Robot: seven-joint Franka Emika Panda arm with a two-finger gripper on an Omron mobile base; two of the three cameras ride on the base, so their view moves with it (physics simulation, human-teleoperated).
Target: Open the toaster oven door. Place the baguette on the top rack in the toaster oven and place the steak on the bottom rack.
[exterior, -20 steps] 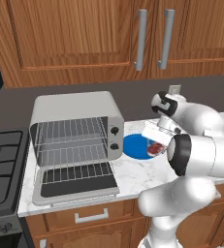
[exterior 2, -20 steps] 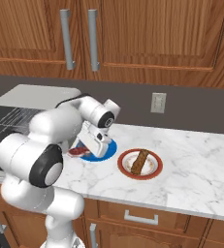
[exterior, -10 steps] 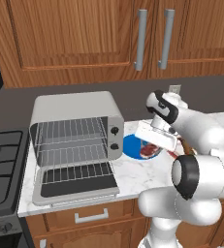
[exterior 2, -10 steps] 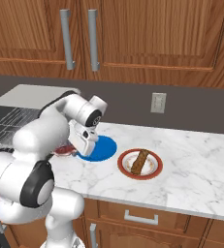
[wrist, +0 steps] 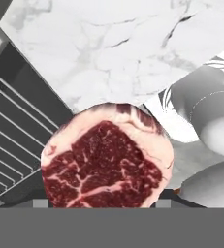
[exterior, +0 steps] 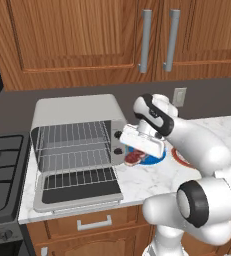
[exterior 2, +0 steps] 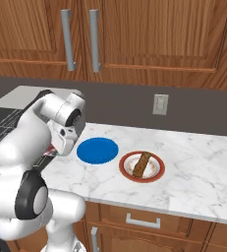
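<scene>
One steak, one baguette, two plates, two wire racks — that's the count on this counter. The steak is off its blue plate and up in the gripper, jaws clamped on it, hanging just right of the toaster oven near its knobs. In the hand view the red marbled slab sits over marble, the rack bars off to one side. The toaster oven door lies dropped flat, top rack and bottom rack both bare. The baguette rests on the red-rimmed plate, well apart — the arm bent over, hand tilted toward the oven.
</scene>
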